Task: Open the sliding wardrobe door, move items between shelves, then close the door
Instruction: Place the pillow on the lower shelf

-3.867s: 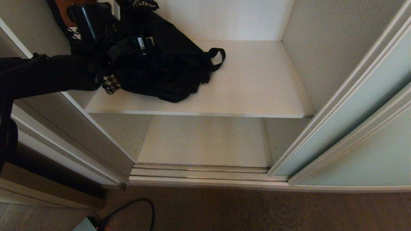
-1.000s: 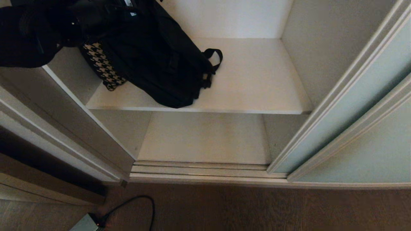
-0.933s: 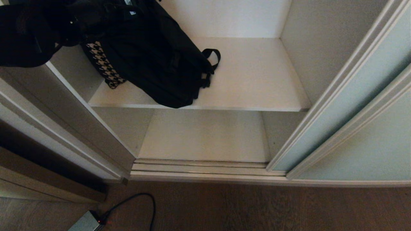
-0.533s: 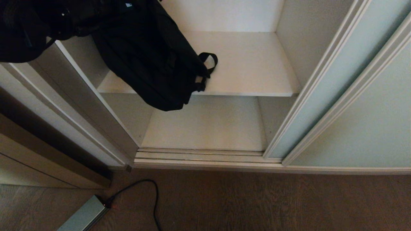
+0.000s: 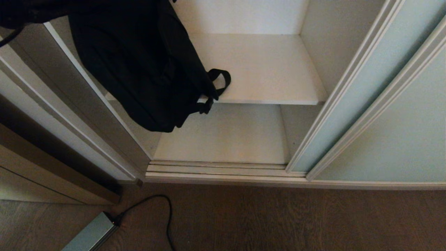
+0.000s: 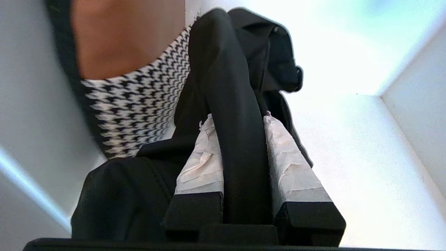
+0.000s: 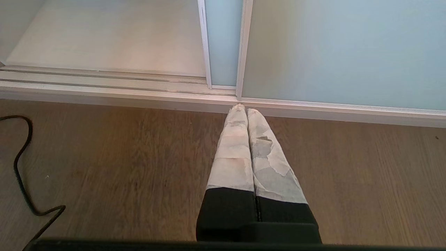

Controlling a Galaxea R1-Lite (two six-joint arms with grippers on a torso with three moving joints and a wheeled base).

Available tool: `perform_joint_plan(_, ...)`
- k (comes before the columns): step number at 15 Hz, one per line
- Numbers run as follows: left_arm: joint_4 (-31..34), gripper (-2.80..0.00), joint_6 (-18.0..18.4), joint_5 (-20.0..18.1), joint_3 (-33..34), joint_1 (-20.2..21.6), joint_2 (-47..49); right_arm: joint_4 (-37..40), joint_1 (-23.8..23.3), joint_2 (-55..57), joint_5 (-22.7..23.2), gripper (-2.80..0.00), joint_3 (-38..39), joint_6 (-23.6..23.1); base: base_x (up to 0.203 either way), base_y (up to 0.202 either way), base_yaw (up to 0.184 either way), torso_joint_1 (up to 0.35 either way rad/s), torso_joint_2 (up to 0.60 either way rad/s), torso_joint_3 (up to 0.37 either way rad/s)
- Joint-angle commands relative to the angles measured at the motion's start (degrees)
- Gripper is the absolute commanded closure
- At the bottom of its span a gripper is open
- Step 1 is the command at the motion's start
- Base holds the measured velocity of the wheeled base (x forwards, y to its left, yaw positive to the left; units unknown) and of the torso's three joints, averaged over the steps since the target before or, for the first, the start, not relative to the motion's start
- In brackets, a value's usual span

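A black fabric bag (image 5: 139, 69) hangs at the wardrobe's left side, its lower end dangling past the front edge of the upper shelf (image 5: 264, 69) and above the lower shelf (image 5: 223, 139). In the left wrist view my left gripper (image 6: 237, 118) is shut on a padded black strap (image 6: 237, 164) of that bag, with a houndstooth-patterned item (image 6: 136, 101) just beside it. The left gripper itself is outside the head view. The sliding wardrobe door (image 5: 352, 97) stands pushed to the right. My right gripper (image 7: 243, 108) hangs shut and empty over the wooden floor, near the door's bottom rail.
A grooved metal floor track (image 5: 216, 169) runs along the wardrobe's threshold. The wardrobe's left side panel (image 5: 87, 115) is close to the hanging bag. A black cable (image 5: 163, 212) and a grey box (image 5: 90, 235) lie on the wooden floor at the left.
The bag has come up off the upper shelf and swung forward and left, so it hangs past the shelf edge. The houndstooth item has left the head view. The camera also shifted.
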Motion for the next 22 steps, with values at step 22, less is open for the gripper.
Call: perform_joint_plan(22,15.5,0.00,-3.0,-12.7,41.4,15.2,-42.1,0.0,0.0,-0.1,0.0,0.00,0.0,0.0,0.000,0.000,0.000,0.000,0.00,0.000)
